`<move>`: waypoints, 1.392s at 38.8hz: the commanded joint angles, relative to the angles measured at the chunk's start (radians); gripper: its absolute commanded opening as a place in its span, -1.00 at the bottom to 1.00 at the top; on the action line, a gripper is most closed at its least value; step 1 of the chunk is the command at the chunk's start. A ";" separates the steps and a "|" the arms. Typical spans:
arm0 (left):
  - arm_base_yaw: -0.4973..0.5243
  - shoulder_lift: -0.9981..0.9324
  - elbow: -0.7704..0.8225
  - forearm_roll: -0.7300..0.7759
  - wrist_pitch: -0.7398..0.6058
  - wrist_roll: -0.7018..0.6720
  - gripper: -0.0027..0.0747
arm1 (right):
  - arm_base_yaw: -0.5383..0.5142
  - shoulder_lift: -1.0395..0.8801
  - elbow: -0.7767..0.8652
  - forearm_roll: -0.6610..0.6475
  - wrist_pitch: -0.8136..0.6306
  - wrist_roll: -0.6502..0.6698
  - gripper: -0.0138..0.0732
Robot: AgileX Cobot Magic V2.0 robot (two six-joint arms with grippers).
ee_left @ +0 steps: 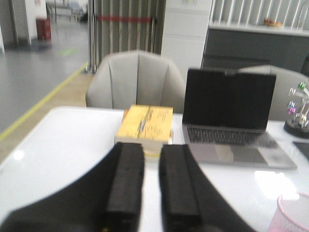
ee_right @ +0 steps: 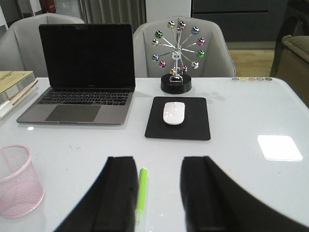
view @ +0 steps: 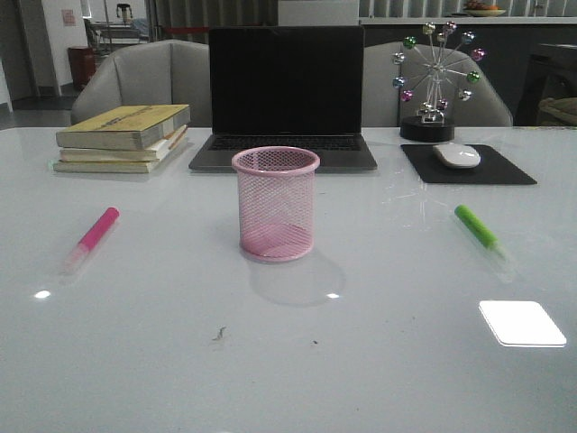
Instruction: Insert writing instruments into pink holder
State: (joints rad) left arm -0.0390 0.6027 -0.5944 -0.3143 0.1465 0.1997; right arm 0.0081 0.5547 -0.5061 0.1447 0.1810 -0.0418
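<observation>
The pink holder [view: 276, 203] stands upright and empty in the middle of the table; it also shows as a pink holder [ee_right: 17, 181] in the right wrist view and as a rim [ee_left: 294, 215] in the left wrist view. The hot pink marker [view: 95, 233] lies flat to its left. The lime green marker [view: 478, 227] lies flat to its right. My right gripper [ee_right: 158, 166] is half open, high up and well short of the green marker [ee_right: 142, 191], which lies on the table and only shows in line with the gap between the fingers. My left gripper [ee_left: 152, 150] has a narrow gap and holds nothing. The pink marker is hidden in that view.
A stack of books [view: 126, 135] sits at the back left, and an open laptop [view: 284, 90] stands behind the holder. At the back right are a mouse [view: 457, 155] on a black pad [view: 505, 171] and a ferris-wheel ornament [view: 435, 81]. Grey chairs stand beyond the table.
</observation>
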 commanded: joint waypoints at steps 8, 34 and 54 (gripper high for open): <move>-0.002 0.113 -0.044 -0.041 -0.035 -0.004 0.42 | -0.004 0.023 -0.026 0.001 -0.034 -0.002 0.18; -0.002 0.117 -0.044 -0.041 -0.035 -0.004 0.41 | -0.004 0.715 -0.627 -0.003 0.559 -0.002 0.18; -0.002 0.117 -0.044 -0.041 -0.029 -0.004 0.41 | 0.000 1.286 -1.183 0.025 0.897 -0.028 0.18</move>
State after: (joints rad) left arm -0.0390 0.7202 -0.6003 -0.3460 0.1898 0.1997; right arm 0.0081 1.8397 -1.6127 0.1486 1.0715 -0.0563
